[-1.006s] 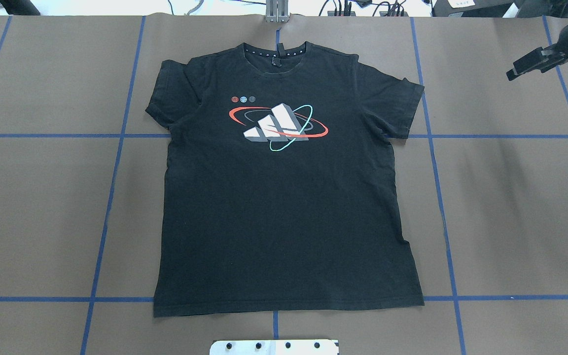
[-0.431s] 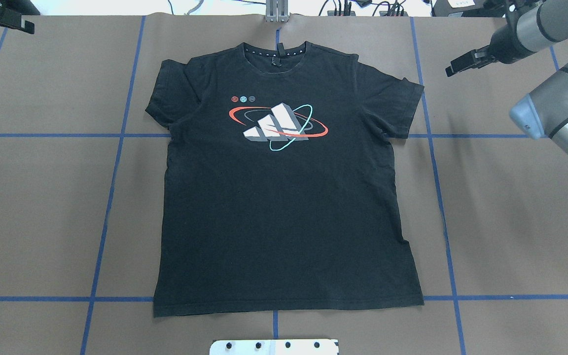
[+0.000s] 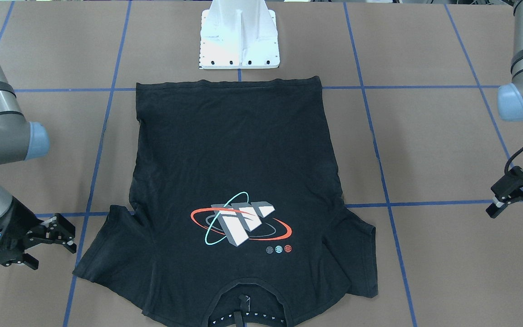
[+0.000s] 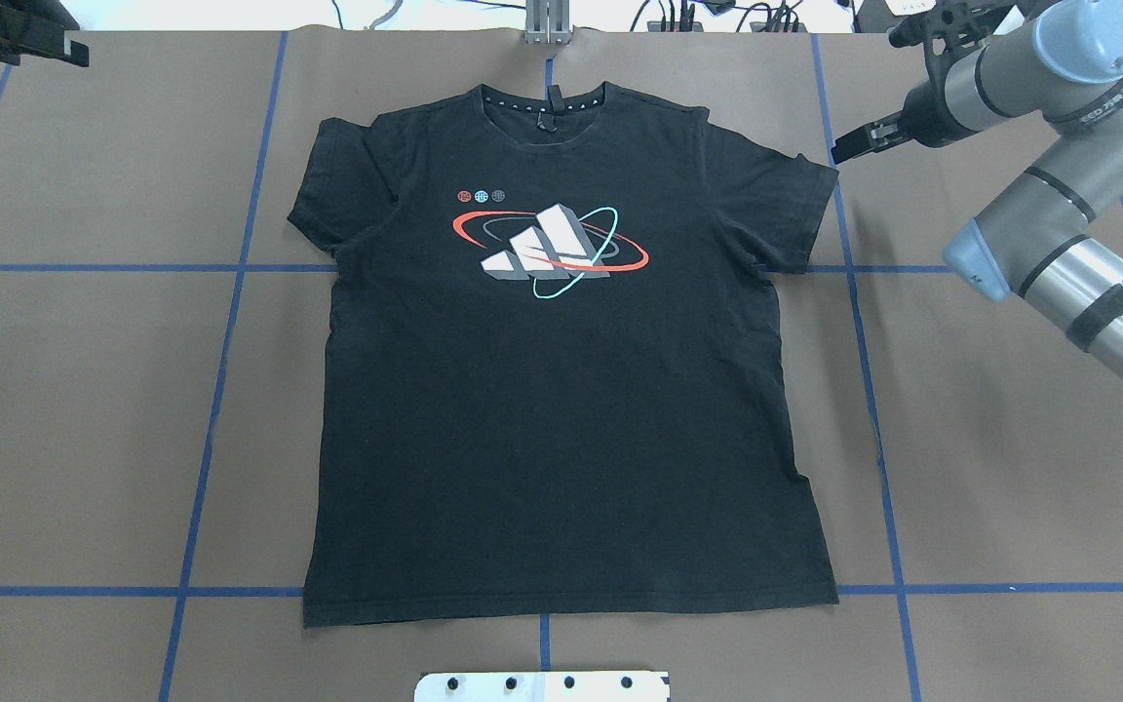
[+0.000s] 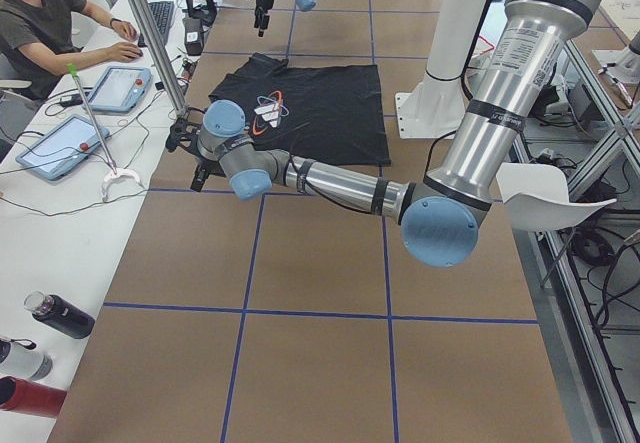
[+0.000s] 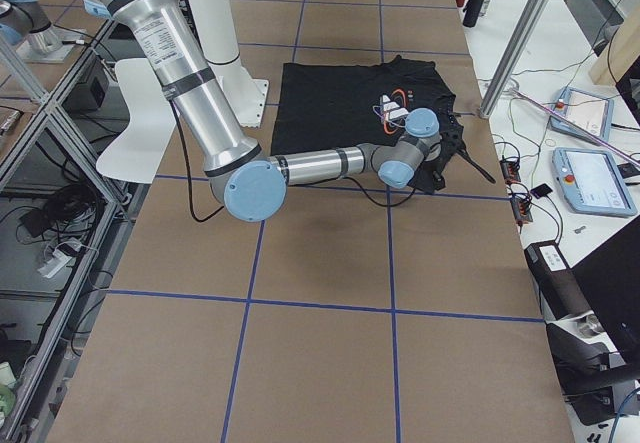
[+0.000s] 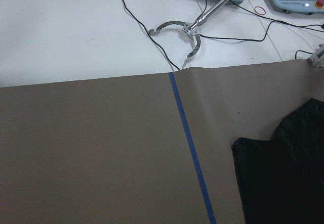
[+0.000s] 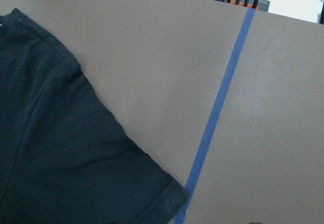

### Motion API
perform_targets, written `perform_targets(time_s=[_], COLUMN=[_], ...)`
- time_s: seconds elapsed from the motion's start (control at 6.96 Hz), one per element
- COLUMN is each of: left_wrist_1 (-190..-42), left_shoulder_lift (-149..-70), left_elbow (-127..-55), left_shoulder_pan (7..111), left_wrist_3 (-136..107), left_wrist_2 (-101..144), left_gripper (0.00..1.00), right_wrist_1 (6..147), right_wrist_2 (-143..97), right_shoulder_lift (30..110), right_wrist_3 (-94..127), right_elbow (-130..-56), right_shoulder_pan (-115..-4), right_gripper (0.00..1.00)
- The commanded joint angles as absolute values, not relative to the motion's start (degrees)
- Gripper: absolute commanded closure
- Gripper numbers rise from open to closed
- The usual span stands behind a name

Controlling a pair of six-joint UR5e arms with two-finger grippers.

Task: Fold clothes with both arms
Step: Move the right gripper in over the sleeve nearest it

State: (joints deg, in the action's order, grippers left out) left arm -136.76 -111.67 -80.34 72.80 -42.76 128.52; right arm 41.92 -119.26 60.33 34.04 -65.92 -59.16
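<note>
1. I see the black T-shirt (image 4: 561,409) lying flat in the middle of the table (image 4: 84,390), logo up. Its hem is nearest the base plate (image 4: 542,685) and both sleeves are spread and slightly creased.
2. My right gripper (image 3: 50,247) sits just beside one sleeve, jaws parted and holding nothing.
3. My left gripper (image 3: 513,215) is well apart from the other sleeve, also parted and empty.
4. The front view cuts off the collar, the overhead crops the left gripper, and each wrist camera shows only a sleeve corner.

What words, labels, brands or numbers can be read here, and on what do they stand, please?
None can be read for certain.
T-shirt: a picture logo without words; three round emblems beside it, too small to read.
Right arm: dark lettering on its sleeve, too blurred to read.
</note>
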Motion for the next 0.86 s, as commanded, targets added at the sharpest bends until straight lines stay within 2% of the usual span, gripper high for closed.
perform_targets(time_s=[0.0, 0.43, 0.72], left_wrist_1=[-136.8, -136.8, -136.8], left_shoulder_lift=[-111.9, -112.4, -112.6], left_elbow=[-80.2, -80.2, -80.2], left_shoulder_pan=[72.6, 72.6, 72.6], left_wrist_3=[-43.1, -43.1, -43.1], left_wrist_2=[128.5, 128.5, 128.5], left_gripper=[0.0, 0.0, 0.0], right_wrist_1=[36.1, 36.1, 36.2], right_wrist_2=[-115.3, -115.0, -115.0], right_shoulder_lift=[57.8, 55.3, 55.5], right_wrist_3=[34.1, 34.1, 34.1], right_elbow=[-60.1, -55.6, -54.8], right_shoulder_pan=[-57.3, -56.6, -56.2], right_gripper=[0.1, 0.1, 0.18])
